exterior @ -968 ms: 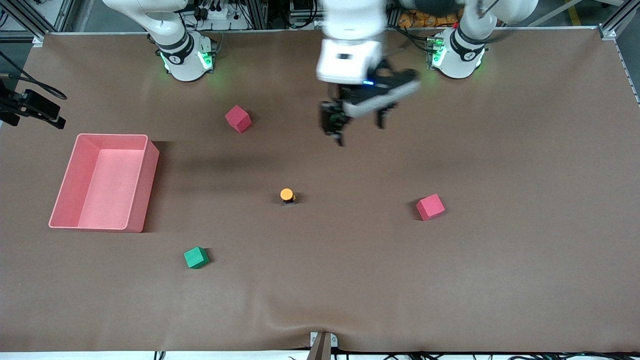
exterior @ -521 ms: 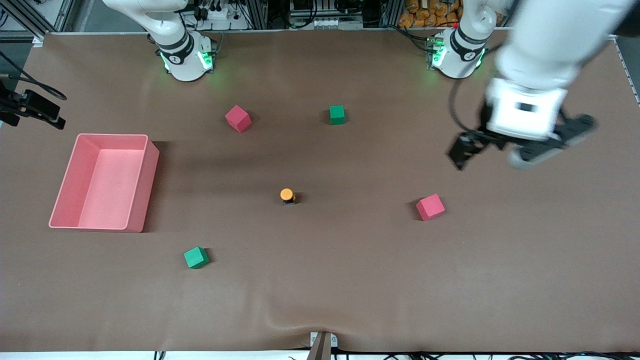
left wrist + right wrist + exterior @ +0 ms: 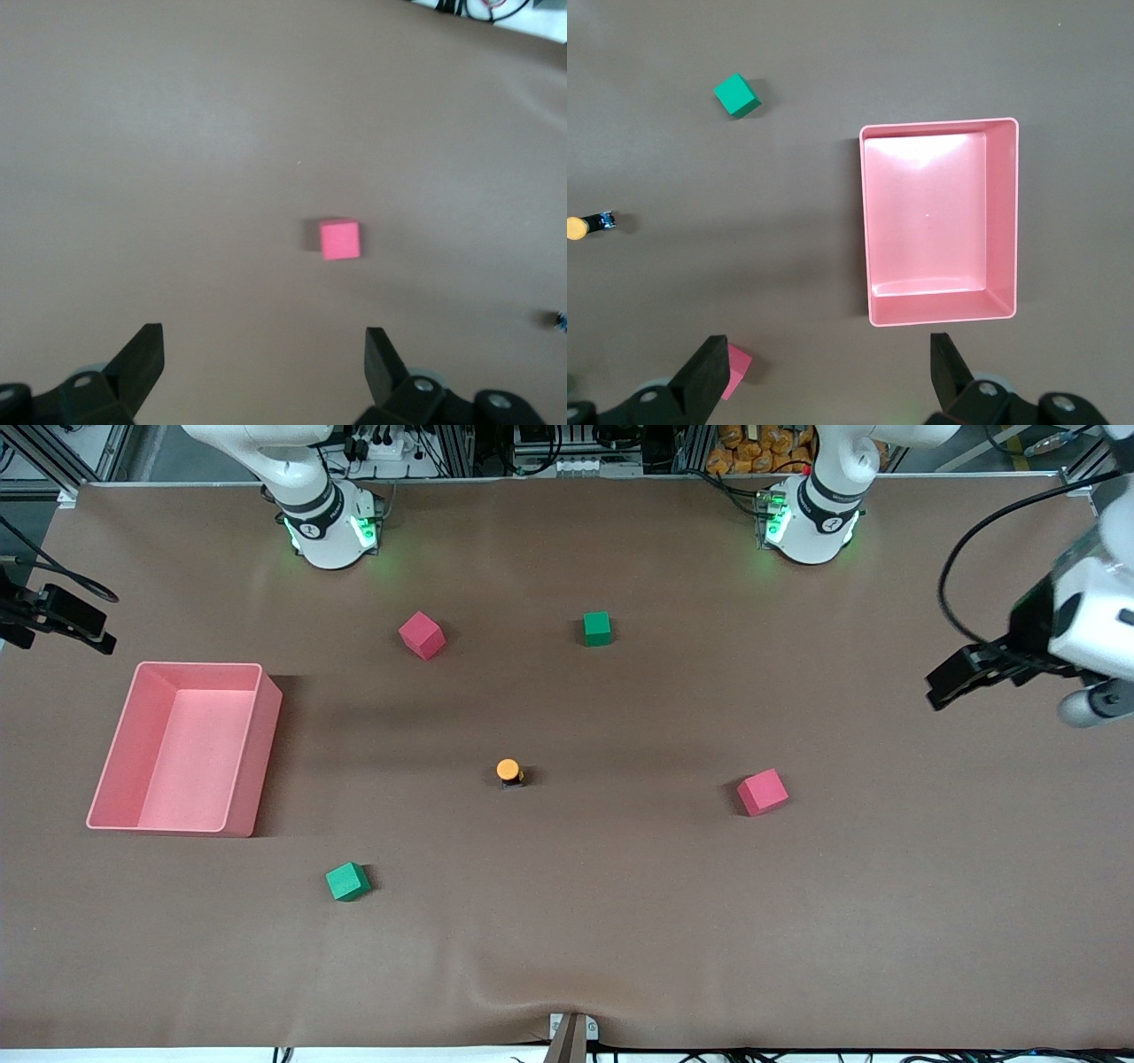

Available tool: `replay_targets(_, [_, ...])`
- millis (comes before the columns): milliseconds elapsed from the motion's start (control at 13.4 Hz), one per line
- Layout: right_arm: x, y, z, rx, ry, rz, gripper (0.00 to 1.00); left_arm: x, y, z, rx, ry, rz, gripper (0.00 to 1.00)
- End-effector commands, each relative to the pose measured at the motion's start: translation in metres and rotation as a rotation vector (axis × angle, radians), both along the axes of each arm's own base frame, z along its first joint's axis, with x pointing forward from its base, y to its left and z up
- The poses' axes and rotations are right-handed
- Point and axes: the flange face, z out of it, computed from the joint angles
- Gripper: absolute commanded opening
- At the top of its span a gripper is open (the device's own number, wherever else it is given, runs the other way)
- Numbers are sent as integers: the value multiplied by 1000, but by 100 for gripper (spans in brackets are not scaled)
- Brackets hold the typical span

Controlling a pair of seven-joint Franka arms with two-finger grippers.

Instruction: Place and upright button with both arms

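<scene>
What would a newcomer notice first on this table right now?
Probably the big pink bin at the right arm's end of the table, empty inside. Next, the button standing orange cap up mid-table, touched by nothing. The left gripper hangs open over the left arm's end of the table; the right gripper, also open, looks down on the bin.

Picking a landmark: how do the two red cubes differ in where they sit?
One red cube lies farther from the front camera, toward the right arm's end, beside a green cube. The other red cube lies nearer, toward the left arm's end, level with the button. Both rest on the table, alike in colour and size.
</scene>
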Motion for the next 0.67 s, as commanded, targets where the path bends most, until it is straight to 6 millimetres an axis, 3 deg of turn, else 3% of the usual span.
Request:
replay_targets(0, [1,0,4,-3,-10,-12,100,-27,18,-11,-26,12,-91,100])
replay_targets(149, [1,0,5,-3,-11,-12,100,-41,18,-18,-34,-17,-111,100])
replay_targets(372, [1,-1,4,-3,-8,-15,100,-43,14,-14,-32,-23,-155,100])
replay_targets(595, [1,1,4,-3,-10,-11,100,-46,28,-12,-29,-8,-163,100])
